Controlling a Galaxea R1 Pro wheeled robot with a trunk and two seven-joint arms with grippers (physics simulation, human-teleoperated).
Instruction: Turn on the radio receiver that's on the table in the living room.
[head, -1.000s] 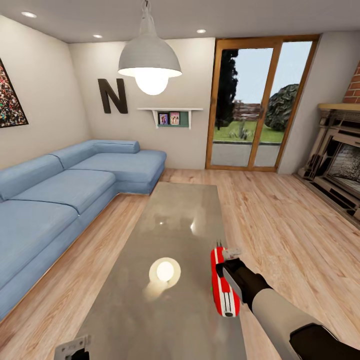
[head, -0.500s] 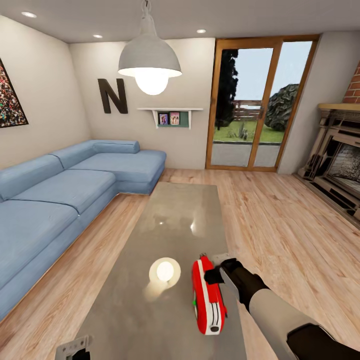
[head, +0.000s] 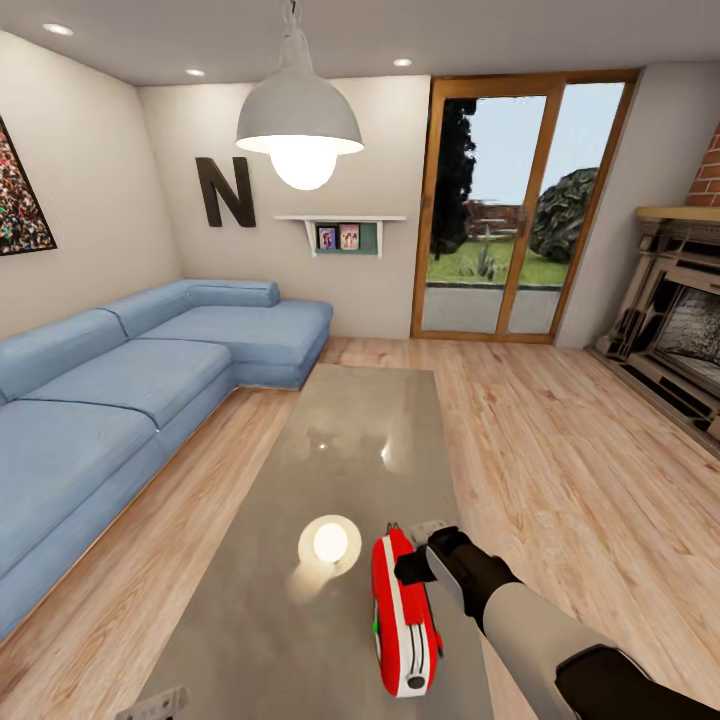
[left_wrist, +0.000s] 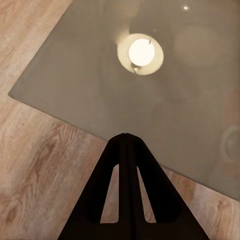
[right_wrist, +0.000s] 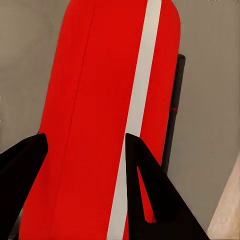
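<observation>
From the head camera I have the right gripper against the far end of the radio receiver, which it holds up above the table near its right edge. In the right wrist view its two dark fingers stand apart with the red body running out between and beyond them, one finger across the white stripe, so the jaws are spread around the radio and hold it. Since half a second ago the radio has been carried a little further in from the table's right edge and nearer to me, and a second ago it sat right at that edge, so it has travelled leftward the whole time, with the gripper holding it. The bright lamp reflection on the glossy top now lies just left of the gripper and closer to the radio than before. My left gripper shows as a grey tip at the near left corner of the table, lower in the frame than earlier; in the left wrist view its fingers meet at the tip, closed on nothing, over the table's corner and the wood floor. The blue sofa, letter N, pendant lamp and glass doors stand as before.
</observation>
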